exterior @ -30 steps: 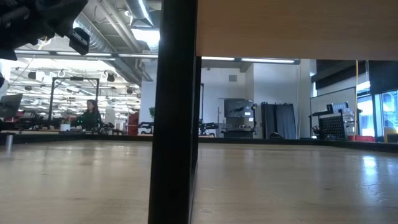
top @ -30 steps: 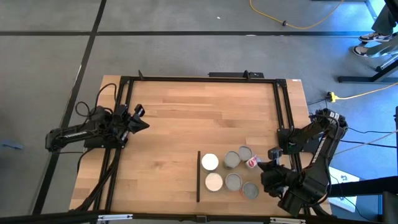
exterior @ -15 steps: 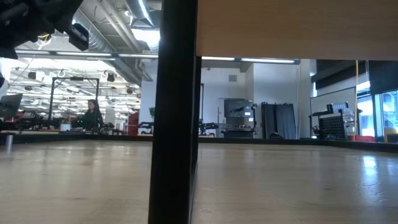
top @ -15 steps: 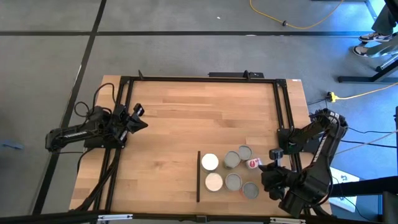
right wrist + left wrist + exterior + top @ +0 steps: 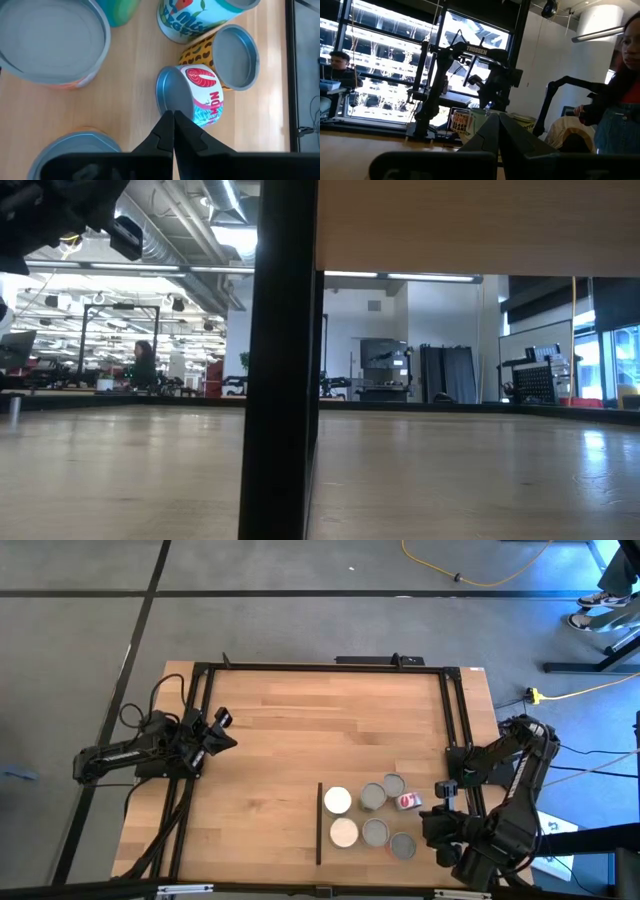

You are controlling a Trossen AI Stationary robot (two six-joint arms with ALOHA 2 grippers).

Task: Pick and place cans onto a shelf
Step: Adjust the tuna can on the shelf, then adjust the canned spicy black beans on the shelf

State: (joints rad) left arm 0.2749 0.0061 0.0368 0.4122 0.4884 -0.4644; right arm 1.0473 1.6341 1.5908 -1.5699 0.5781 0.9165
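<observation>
the right gripper (image 5: 437, 808) sits at the desk's (image 5: 300, 730) near right edge, its fingers (image 5: 172, 131) pressed together and holding nothing. in the right wrist view the closed tips point at a tipped can (image 5: 192, 96) lying on its side just ahead of them, with a red fish picture and a blue and white label; whether the tips touch it i cannot tell. from above, that tipped can (image 5: 407, 802) lies at the right edge of the group, between the gripper and the upright cans.

the other cans stand upright in a tight cluster on the near right part of the desk. two white-topped cans (image 5: 338, 801) stand one behind the other beside a thin dark strip (image 5: 319, 823). to their right stand silver-topped cans (image 5: 372, 797), one more (image 5: 394, 785) farther back and another (image 5: 402, 846) nearest the desk's front edge. the right wrist view also shows a can with a yellow spotted side (image 5: 234, 57) touching the tipped one, a large silver top (image 5: 50, 40) and a can with a colourful label (image 5: 200, 15).

the left gripper (image 5: 226, 730) waits over the desk's left edge, well apart from the cans, its fingers (image 5: 497, 135) pressed together and empty. its wrist view looks across the room, where a person (image 5: 620, 100) stands at one side and another person (image 5: 337, 65) sits far back.

the low view shows the desk surface, a dark post (image 5: 280, 360), part of a black robot arm, a wooden board and the room beyond.
</observation>
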